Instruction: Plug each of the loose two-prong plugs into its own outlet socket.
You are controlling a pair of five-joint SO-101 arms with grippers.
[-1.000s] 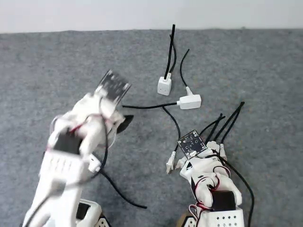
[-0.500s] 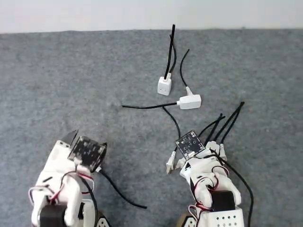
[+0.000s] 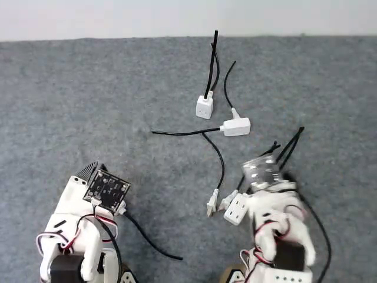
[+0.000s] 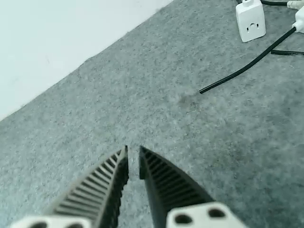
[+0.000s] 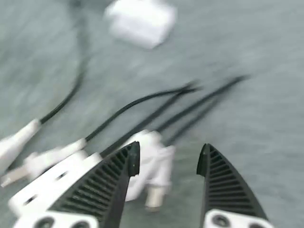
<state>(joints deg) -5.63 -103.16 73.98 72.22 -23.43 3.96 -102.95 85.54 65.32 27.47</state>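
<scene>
Plug blurred beneath right hand, jaws apart.

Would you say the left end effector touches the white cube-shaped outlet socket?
Apart: left wrist view shows grey carpet between the left end effector and white socket.

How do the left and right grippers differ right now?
The left gripper has its jaws nearly shut, with just a slit between them; the right gripper has its jaws partly open. The left gripper hangs over bare carpet, the right gripper over white plugs and black cables. Both hold nothing.
</scene>
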